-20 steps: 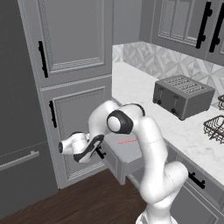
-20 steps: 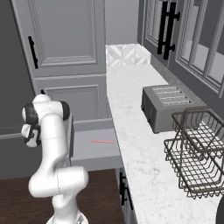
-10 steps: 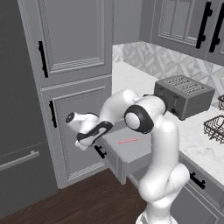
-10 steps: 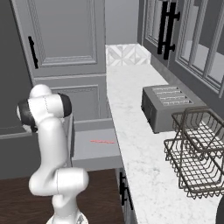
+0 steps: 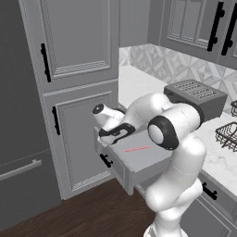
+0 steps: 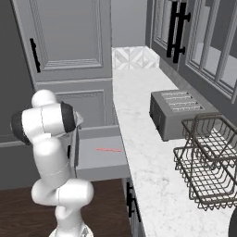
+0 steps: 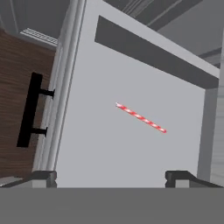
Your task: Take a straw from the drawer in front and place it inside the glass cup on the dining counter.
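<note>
Wide-spread and empty, the two-finger gripper (image 5: pixel 121 133) is held above the front left part of the shallow grey box drawer (image 5: pixel 152 159), which is pulled out from under the marble worktop. In the left base view, going from left to right, the drawer's short black bar handle (image 5: pixel 106 160) is seen on the front panel, then the gripper over the drawer's near edge, then the thin red-pink straw (image 5: pixel 137 149) lying flat on the drawer floor — near the fingers but apart from them. In the hand view the handle (image 7: pixel 29 110) is seen at the left, the two dark finger tips (image 7: pixel 43 176) at the bottom, and the straw (image 7: pixel 140 117) lies slantwise ahead of them, right of the middle, towards the right tip — nothing is touched. A grey toaster (image 6: pixel 178 112) and a dark wire basket (image 6: pixel 207 162) are set on the worktop to the right.
</note>
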### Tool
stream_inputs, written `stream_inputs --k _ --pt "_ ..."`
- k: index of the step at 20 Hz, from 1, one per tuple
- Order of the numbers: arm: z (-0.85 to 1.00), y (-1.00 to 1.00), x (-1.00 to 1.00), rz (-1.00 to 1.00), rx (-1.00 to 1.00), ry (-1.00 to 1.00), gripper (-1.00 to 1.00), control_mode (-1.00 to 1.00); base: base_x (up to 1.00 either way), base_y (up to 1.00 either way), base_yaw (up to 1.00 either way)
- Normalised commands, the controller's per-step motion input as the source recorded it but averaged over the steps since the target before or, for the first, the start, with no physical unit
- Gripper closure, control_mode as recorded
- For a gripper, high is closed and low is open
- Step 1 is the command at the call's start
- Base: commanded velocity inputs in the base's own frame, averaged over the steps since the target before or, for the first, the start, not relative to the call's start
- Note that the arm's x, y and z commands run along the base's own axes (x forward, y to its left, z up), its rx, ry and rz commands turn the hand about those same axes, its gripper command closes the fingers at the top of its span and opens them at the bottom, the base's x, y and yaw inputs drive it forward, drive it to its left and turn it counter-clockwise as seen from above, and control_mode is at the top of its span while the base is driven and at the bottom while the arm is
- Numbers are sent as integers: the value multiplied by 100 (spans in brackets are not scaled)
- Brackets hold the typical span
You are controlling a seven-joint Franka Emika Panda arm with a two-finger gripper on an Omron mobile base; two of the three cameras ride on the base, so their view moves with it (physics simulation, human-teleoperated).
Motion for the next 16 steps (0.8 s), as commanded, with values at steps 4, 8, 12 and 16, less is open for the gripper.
stream_inputs --k 4,8,12,16 --pt "0 -64 37 0 14 7 -100 -100 0 0 0" --pt "-9 -47 31 0 21 13 -100 -100 0 0 0" --pt "-46 -14 21 0 17 13 -100 -100 0 0 0" --pt "-58 0 9 0 13 4 -100 -100 0 0 0"
